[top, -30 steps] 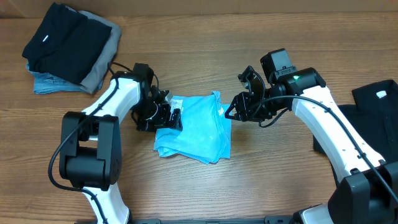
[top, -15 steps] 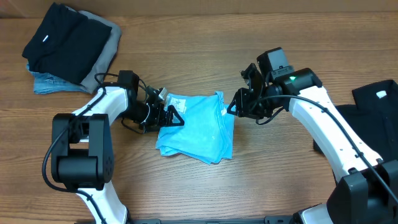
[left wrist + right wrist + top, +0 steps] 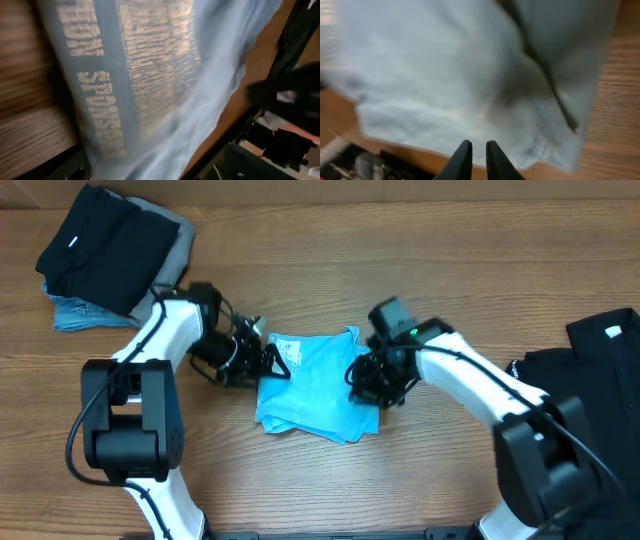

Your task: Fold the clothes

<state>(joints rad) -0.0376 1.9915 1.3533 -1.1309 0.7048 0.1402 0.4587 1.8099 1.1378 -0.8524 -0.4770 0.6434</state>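
Fingers (image 3: 463,161) of the right gripper (image 3: 478,145) stand nearly together, only a thin slit between them, tips over the light blue T-shirt (image 3: 315,385) at its right edge. Whether any cloth is caught there I cannot tell. At the shirt's left edge the left gripper (image 3: 272,363) is spread wide, and lettered fabric fills its view. The shirt lies bunched in a rough fold on the table (image 3: 420,260). I judge it light, limp and apt to slide, so I would pinch through all layers at a corner or hem. Well right of the shirt lies a black garment (image 3: 600,355); far to the shirt's upper left sits a stack of folded clothes (image 3: 100,250).
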